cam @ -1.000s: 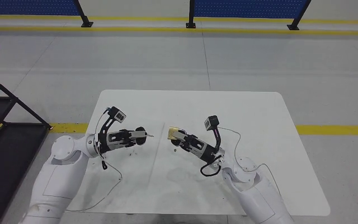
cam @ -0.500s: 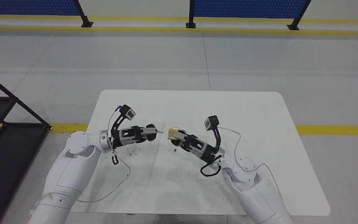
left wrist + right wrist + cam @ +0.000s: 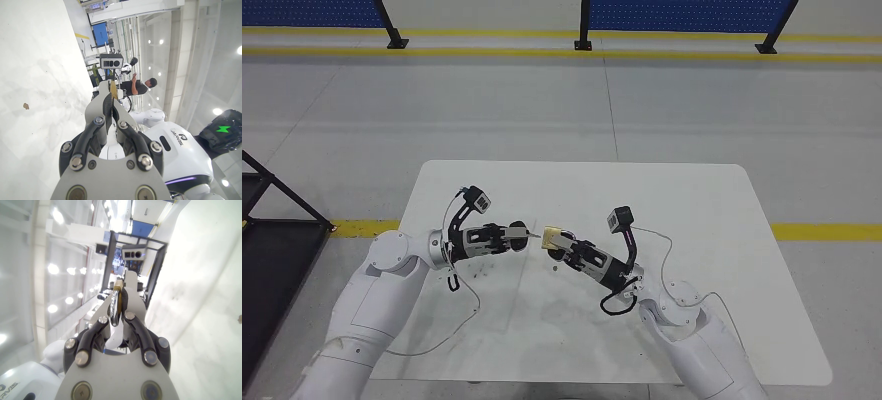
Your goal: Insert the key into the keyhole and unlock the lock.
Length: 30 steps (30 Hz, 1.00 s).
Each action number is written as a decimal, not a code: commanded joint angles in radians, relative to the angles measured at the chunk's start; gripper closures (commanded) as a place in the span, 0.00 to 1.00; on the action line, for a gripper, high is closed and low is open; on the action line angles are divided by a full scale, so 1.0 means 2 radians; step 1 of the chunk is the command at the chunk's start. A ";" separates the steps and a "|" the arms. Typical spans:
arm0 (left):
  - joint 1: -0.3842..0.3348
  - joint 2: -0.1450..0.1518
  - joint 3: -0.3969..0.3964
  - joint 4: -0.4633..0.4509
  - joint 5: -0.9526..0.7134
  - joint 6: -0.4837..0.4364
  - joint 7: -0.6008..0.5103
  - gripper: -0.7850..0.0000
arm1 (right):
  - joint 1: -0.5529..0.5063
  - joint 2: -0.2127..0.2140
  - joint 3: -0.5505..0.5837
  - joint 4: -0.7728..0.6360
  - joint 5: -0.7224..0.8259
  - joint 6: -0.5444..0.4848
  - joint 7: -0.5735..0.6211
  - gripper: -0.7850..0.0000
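Observation:
My right gripper (image 3: 565, 246) is shut on a brass padlock (image 3: 552, 238) and holds it above the middle of the white table (image 3: 692, 220). In the right wrist view the silver shackle (image 3: 115, 308) lies between the pads and the brass body (image 3: 117, 284) sticks out past my right gripper (image 3: 121, 294). My left gripper (image 3: 521, 236) is shut on a small key (image 3: 535, 237), whose tip meets the lock's near face. In the left wrist view my left gripper (image 3: 111, 95) hides most of the key, and the padlock (image 3: 114, 88) sits just beyond the fingertips.
A small brown speck (image 3: 26, 106) lies on the table. A black rack (image 3: 262, 235) stands off the table's left side. Blue barriers (image 3: 682, 15) line the far floor. Cables trail from both wrists onto the table.
My left arm has swung to the right with the key, closing the gap until the key's tip reaches the padlock. The right arm and the lock have stayed where they were.

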 commanded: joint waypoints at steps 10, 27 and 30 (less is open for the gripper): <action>-0.003 -0.001 0.004 -0.002 0.001 -0.001 0.005 1.00 | 0.000 0.000 0.000 0.000 0.000 0.000 0.000 1.00; -0.001 -0.001 0.006 -0.006 0.010 -0.006 0.009 1.00 | 0.000 0.000 0.000 0.000 0.000 0.000 0.000 1.00; 0.000 0.000 0.004 -0.005 0.009 -0.007 0.007 1.00 | 0.000 0.000 0.000 0.000 0.000 0.000 0.000 1.00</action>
